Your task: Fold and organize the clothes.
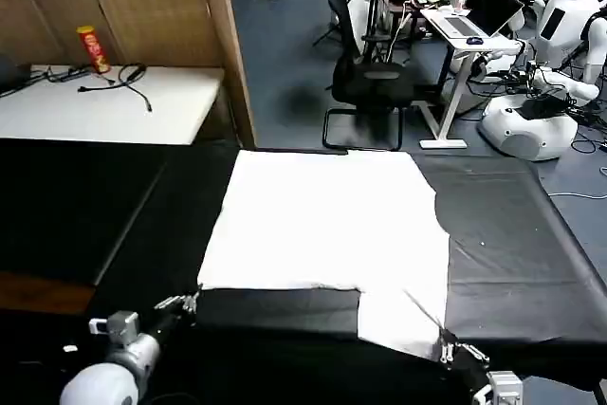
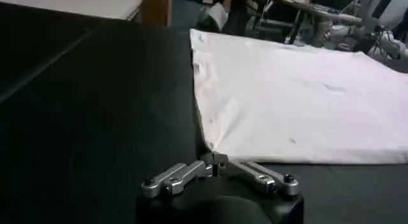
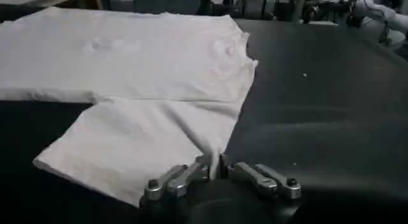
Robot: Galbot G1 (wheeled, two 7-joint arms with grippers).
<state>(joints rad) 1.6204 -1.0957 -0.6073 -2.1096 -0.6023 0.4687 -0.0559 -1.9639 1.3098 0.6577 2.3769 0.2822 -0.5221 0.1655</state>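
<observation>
Left gripper [image 1: 193,302] pinching near-left corner of white T-shirt [image 1: 327,225], fingers [image 2: 220,160] pressed together on the fabric edge. Right gripper [image 1: 446,346] clamped on near-right corner, on the sleeve flap, fingers [image 3: 205,165] closed on cloth. Shirt spread flat on black tabletop [image 1: 517,244], plain side up, mid-table, sleeve sticking out toward near right. Both arms low at near edge. Beyond: white side table [image 1: 104,106] with orange can [image 1: 93,49], office chair [image 1: 365,78], robots at far right.
</observation>
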